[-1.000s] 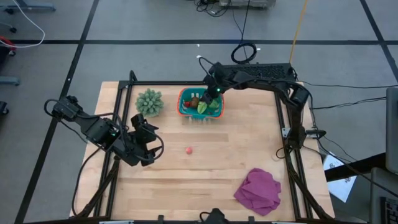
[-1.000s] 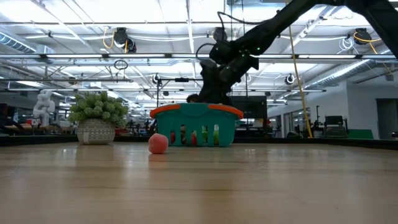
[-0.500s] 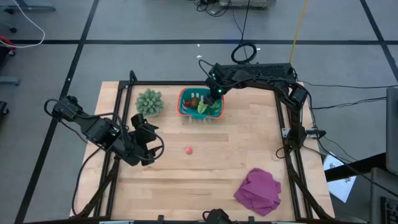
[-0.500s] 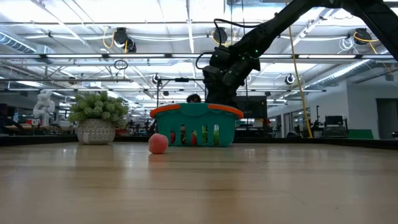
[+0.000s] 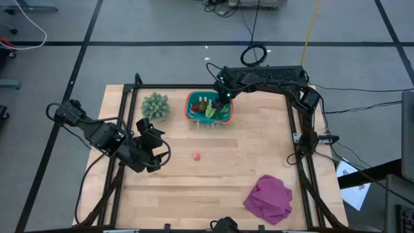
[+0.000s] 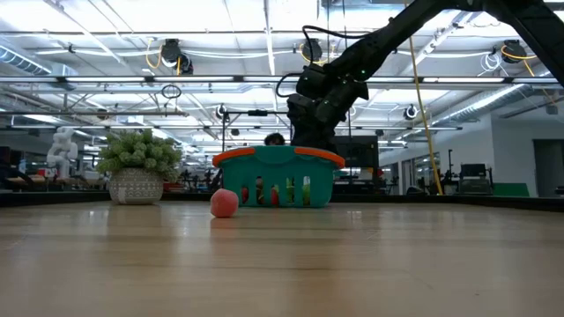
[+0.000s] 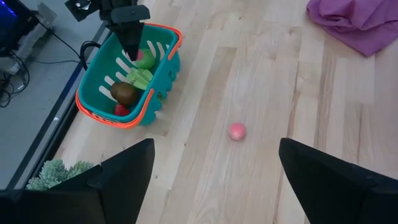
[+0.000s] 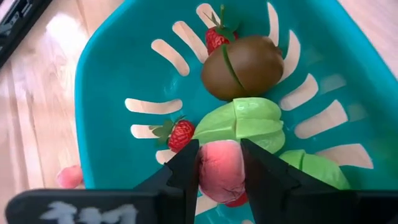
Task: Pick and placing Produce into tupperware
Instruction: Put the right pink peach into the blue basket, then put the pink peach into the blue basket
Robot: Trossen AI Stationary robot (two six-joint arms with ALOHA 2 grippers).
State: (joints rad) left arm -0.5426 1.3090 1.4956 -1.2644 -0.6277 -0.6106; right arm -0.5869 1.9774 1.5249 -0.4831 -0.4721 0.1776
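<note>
The teal tub (image 5: 189, 107) with the orange-red rim stands near the table's far edge, beside the spiky plant (image 5: 156, 105). In it lie a brown oval (image 8: 244, 59), two light-green pieces (image 8: 245, 121), and tiny strawberries (image 8: 180, 134). My right gripper (image 8: 221, 155) hangs over the tub's inside, shut on a pink-red piece (image 8: 221, 171). Another small red piece (image 5: 196, 156) rests on the bare wood at mid-table. My left gripper (image 7: 214, 180) waits open near the table's left side, well short of that piece (image 7: 237, 131). My right gripper pinches the pink-red piece (image 8: 219, 163) between its two fingers (image 8: 186, 168), one on each side of it. The fingers come from above, pointing down into the tub. The piece sits just over the green pieces; whether it touches them I cannot tell.
A crumpled magenta cloth (image 5: 268, 197) lies near the table's near right corner. The potted plant (image 6: 138, 167) stands left of the tub (image 6: 278, 180). Open wood stretches between the tub, the loose red piece (image 6: 224, 202) and the cloth.
My right gripper has shifted a little down over the tub, then held still, staying shut on the piece. Nothing else has moved.
</note>
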